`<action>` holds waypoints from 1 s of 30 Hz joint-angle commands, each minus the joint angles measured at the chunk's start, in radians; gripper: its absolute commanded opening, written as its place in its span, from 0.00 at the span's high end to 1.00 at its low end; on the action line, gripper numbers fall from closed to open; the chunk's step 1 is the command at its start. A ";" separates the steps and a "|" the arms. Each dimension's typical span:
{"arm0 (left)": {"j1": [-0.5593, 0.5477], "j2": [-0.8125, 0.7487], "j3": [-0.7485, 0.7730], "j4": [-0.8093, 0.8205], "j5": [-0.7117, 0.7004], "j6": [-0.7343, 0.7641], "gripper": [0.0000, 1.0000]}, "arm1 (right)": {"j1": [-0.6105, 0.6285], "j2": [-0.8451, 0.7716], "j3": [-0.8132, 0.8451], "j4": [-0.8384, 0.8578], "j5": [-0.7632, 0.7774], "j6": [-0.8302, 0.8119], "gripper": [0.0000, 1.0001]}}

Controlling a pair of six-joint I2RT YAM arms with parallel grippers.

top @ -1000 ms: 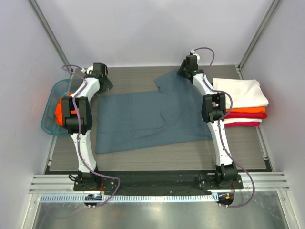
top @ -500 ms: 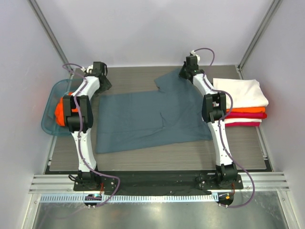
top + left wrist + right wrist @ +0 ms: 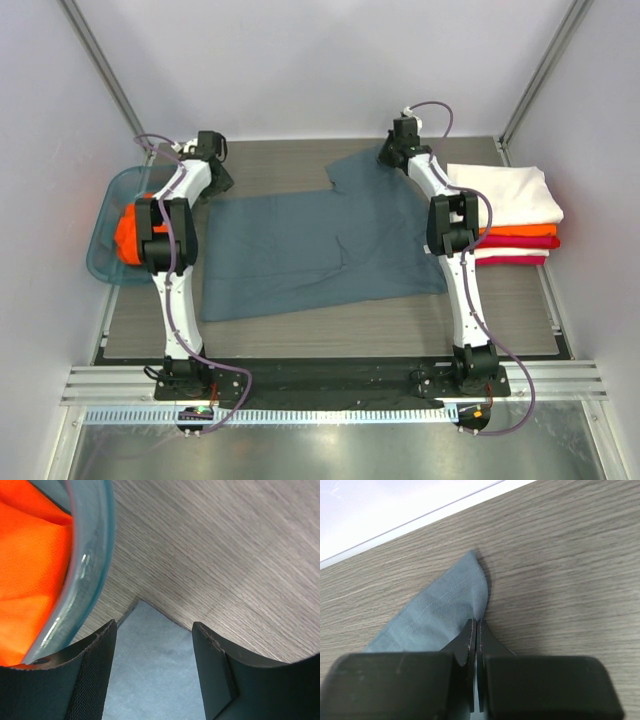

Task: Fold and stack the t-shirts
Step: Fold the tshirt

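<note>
A slate blue-grey t-shirt (image 3: 310,250) lies spread flat across the middle of the table. My left gripper (image 3: 222,183) is open at its far left corner, and in the left wrist view the fingers (image 3: 153,625) straddle that corner (image 3: 155,670) without holding it. My right gripper (image 3: 388,155) is at the shirt's far right corner. In the right wrist view its jaws (image 3: 476,622) are shut on the hem tip of the shirt (image 3: 440,612). A white folded shirt (image 3: 505,195) tops a stack with orange (image 3: 520,230) and red (image 3: 520,243) ones.
A teal plastic basket (image 3: 103,255) sits off the table's left edge with a crumpled orange shirt (image 3: 128,235) inside. Its rim (image 3: 90,555) is just left of my left fingers. The folded stack lies at the right edge. White walls enclose the back and sides.
My right gripper has shifted slightly to the right with the shirt corner in it. The left gripper has barely moved and stays open over the left corner.
</note>
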 commanded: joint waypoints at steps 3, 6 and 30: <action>0.006 0.038 0.001 -0.009 -0.028 -0.003 0.39 | -0.005 -0.091 -0.045 -0.043 -0.024 -0.011 0.99; 0.006 0.051 0.011 -0.021 -0.022 -0.007 0.46 | -0.007 -0.103 -0.063 -0.040 -0.024 -0.011 0.99; -0.020 -0.008 0.028 -0.055 -0.071 0.017 1.00 | -0.038 -0.241 -0.169 -0.017 -0.070 -0.017 0.99</action>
